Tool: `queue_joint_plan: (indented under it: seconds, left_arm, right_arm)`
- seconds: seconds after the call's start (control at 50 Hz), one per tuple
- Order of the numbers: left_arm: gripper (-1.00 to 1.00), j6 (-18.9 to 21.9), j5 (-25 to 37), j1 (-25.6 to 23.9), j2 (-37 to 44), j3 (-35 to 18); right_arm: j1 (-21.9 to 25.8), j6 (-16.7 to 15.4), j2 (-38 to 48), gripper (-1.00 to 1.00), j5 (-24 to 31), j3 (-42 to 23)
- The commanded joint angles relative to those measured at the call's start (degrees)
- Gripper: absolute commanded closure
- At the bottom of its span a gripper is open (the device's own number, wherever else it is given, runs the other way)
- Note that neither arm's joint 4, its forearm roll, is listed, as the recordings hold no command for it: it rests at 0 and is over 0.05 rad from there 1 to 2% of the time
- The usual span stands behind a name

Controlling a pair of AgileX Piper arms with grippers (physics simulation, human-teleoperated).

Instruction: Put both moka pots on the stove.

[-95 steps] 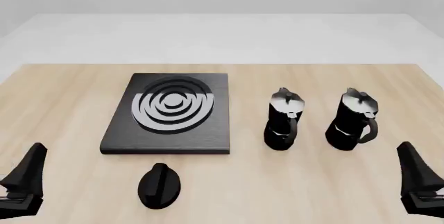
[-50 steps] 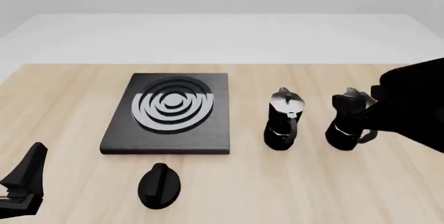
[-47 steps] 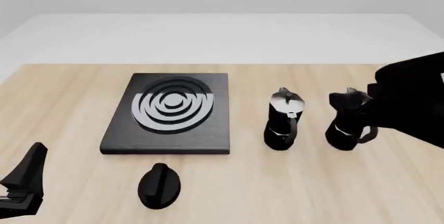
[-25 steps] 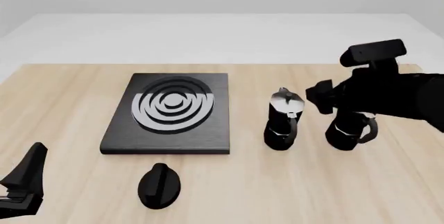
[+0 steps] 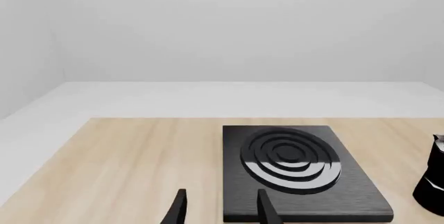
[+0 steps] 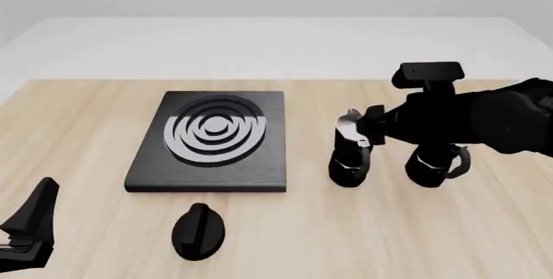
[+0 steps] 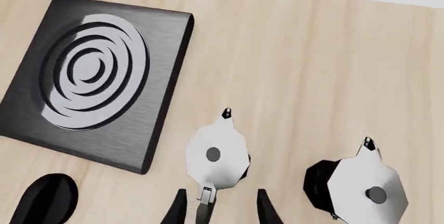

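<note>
Right hand (image 7: 216, 206) open above near moka pot (image 7: 218, 158), handle between fingers; stove (image 6: 207, 178) off to its left, left hand (image 5: 219, 211) open, idle.

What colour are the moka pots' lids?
Silver-grey lids on black moka pots, clearest in the right wrist view.

front high, wrists near, sharing stove (image 6: 210, 142)

Two moka pots stand on the table: a left pot (image 6: 349, 162) and a right pot (image 6: 438, 164). There is one stove (image 6: 210, 142) and one black oval knob (image 6: 199, 231). Two grippers show, the left gripper (image 6: 26, 234) and the right gripper (image 6: 366, 127).
</note>
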Motion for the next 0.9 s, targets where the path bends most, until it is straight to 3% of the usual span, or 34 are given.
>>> queue_joint_plan:
  seconds: [0.02, 0.9]
  left_arm:
    - [-1.00, 0.0, 0.0, 0.0, 0.0, 0.0]
    - [-1.00, 0.0, 0.0, 0.0, 0.0, 0.0]
  right_arm:
    - [1.1, 2.1, 2.5, -1.00, -0.6, 0.0]
    - [3.4, 6.7, 7.5, -1.00, -5.9, 4.0]
